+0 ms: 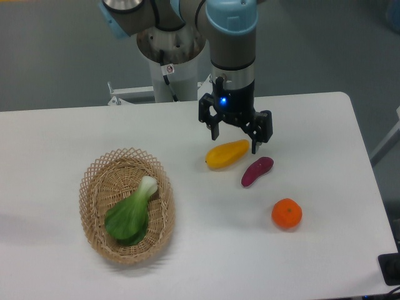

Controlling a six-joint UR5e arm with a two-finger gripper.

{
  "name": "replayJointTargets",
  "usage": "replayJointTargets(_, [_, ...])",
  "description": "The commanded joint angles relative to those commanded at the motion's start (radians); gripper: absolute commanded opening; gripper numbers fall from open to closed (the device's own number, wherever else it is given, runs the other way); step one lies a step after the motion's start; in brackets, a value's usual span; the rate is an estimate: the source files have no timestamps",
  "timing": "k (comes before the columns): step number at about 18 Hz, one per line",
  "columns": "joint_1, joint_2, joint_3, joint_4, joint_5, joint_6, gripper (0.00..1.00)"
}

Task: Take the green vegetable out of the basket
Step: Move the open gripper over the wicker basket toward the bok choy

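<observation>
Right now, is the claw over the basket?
No, the claw hangs open above the yellow fruit, well to the right of the basket holding the green vegetable.

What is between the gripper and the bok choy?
Only bare table and the basket's near rim lie between the gripper and the bok choy, in the camera view.

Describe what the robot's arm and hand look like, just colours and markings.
The arm is silver-grey with light blue joint caps. Its wrist section is black, with a small glowing blue light. The hand is black, with two dark fingers. A black cable with a red-and-white tag runs down the pale base column.
</observation>
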Motion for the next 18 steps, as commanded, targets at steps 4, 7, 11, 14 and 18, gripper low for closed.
replayJointTargets(4, [-0.002, -0.005, -0.002, -0.002, 0.000, -0.005, 1.00])
replayJointTargets(7, [-0.002, -0.003, -0.006, -0.003, -0.005, -0.006, 1.00])
replayJointTargets(11, [-0.003, -0.003, -0.015, -0.002, -0.025, -0.035, 1.00])
replayJointTargets(14, [-0.008, -0.011, -0.026, -0.002, -0.025, -0.052, 1.00])
replayJointTargets(18, [-0.031, -0.041, -0.031, 0.000, -0.023, -0.176, 1.00])
